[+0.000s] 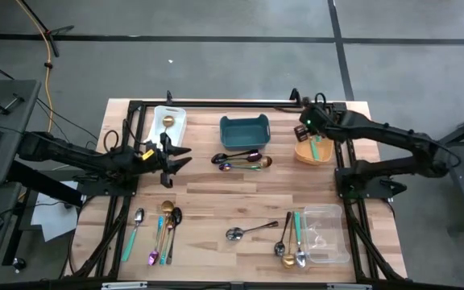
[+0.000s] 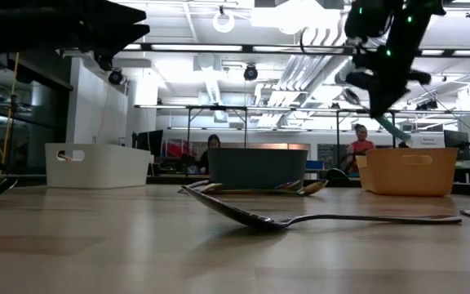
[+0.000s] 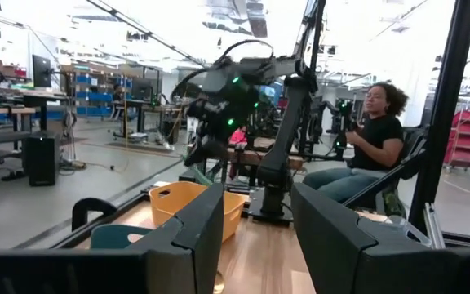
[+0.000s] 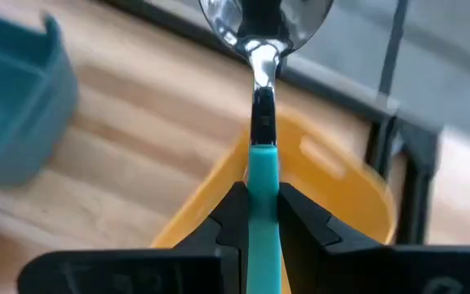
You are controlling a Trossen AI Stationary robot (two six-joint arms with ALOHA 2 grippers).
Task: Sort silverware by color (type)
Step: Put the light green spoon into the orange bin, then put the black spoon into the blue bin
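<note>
the right hand [image 4: 259,208] is clamped on a teal-handled spoon [image 4: 259,131], holding it over the orange bin [image 1: 313,151] at the far right of the bench [image 1: 216,193]. the grip sits on the handle toward the neck, so the handle's end hangs free; if the fingers part while the spoon is over the rim rather than the hollow, it could tip out onto the wood or bridge the wall. the spoon may also swing if the arm jolts.

the left hand [image 1: 176,157] hovers with its fingers apart and nothing between them, just beside the white bin [image 1: 170,122], well apart from the work.

the right wrist view shows the clamp on the handle clearly, which the high view hardly does. the high view alone lays out the rest: iridescent spoons [image 1: 242,161] in front of the teal bin [image 1: 244,131], a mixed cluster [image 1: 161,225] near left, a lone spoon [image 1: 248,232], and what seems a few more by the clear bin [image 1: 326,234].
</note>
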